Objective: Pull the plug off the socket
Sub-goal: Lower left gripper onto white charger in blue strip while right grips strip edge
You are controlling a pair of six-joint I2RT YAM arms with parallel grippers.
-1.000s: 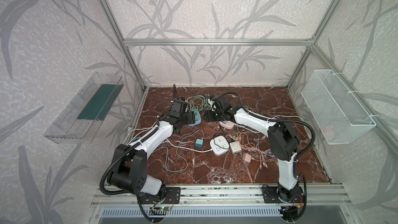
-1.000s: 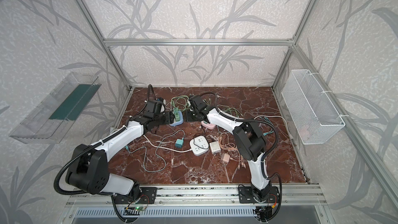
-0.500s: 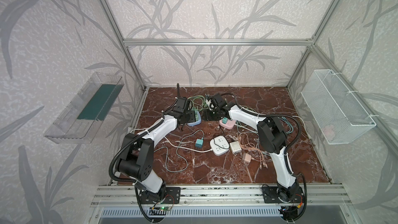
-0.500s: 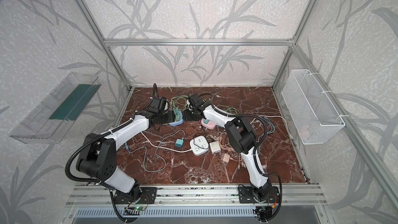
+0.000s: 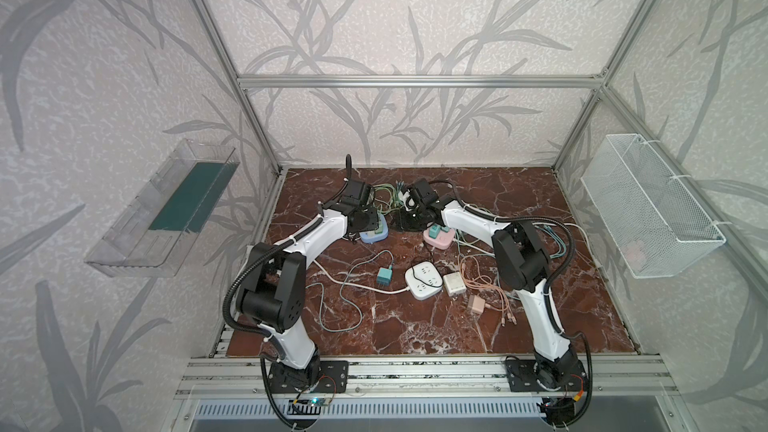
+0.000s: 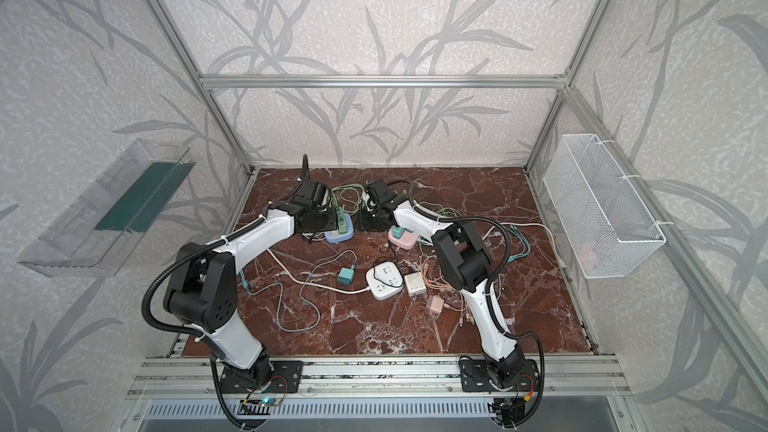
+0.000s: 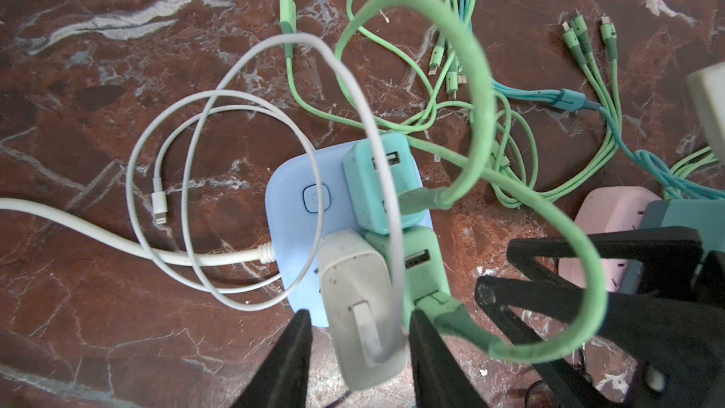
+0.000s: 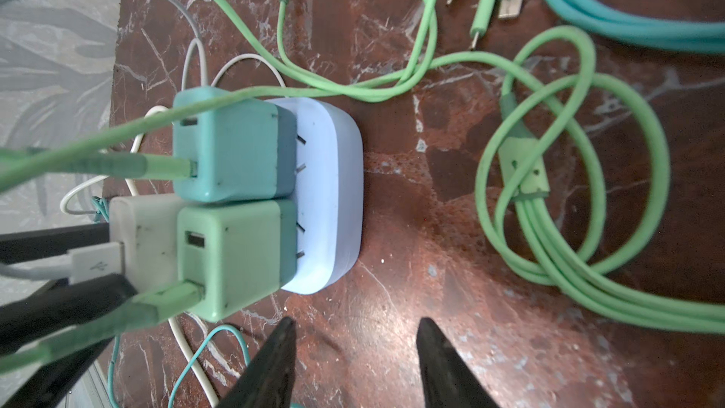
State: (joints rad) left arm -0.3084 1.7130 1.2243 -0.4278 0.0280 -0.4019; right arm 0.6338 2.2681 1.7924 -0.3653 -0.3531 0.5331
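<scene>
Left of the desk's middle, left gripper (image 7: pixel 359 321) straddles white plug (image 7: pixel 353 268), unclamped; right gripper (image 8: pixel 353 325) gapes empty beside socket (image 8: pixel 333 190); next, likely: clamp, pull.

We look from a stereo head set high above the front rail (image 5: pixel 415 376) at 6 o'clock, tilted down toward the back wall (image 5: pixel 415 126) at 12 o'clock. It is far enough off that both top views hold the whole marble floor (image 5: pixel 415 326), with only a slight sideways shift between them. Our left wrist camera hangs close over the blue socket (image 7: pixel 290 198), looking almost straight down, while the right wrist camera sits low and near, seeing the blue socket (image 8: pixel 337 190) side-on. That blue socket (image 5: pixel 369 238) (image 6: pixel 333 236), toward 11 o'clock from the floor's middle, appears in all four views.
</scene>
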